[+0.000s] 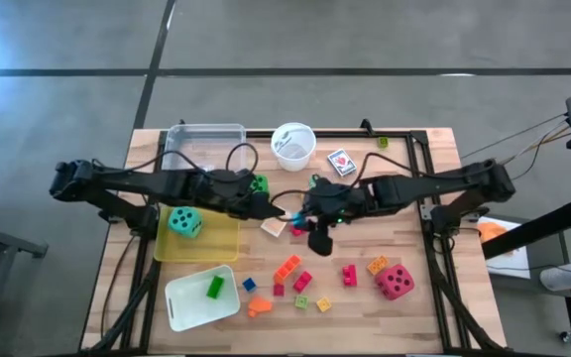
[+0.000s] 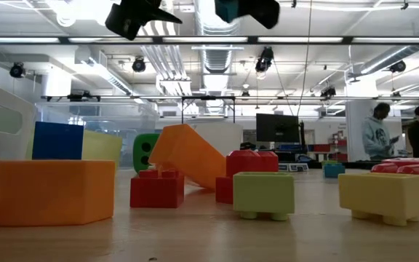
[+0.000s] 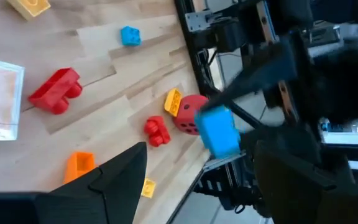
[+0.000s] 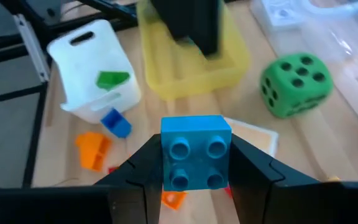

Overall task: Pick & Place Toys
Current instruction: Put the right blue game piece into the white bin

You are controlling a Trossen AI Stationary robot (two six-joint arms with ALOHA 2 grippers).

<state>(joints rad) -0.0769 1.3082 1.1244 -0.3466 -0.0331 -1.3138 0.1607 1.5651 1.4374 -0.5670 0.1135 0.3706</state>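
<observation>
A blue block with four studs hangs above the middle of the table, with my right gripper shut on it. In the high view the block sits between both arms' tips. My left gripper hovers just left of it, open and with nothing between its fingers; its wrist view shows the block ahead. A green die rests on the table beyond. A teal die lies in the yellow tray, and a red die stands at the near right. My right gripper pinches the blue block by two opposite side walls between its two fingers, studs facing the wrist camera. The fingers slant down toward the table's left. The block is lifted clear of the table.
Loose small blocks lie scattered on the table's near half. A white tray holding a green block stands at the near left, a clear tray at the far left, and a white cup and a card pack at the far middle.
</observation>
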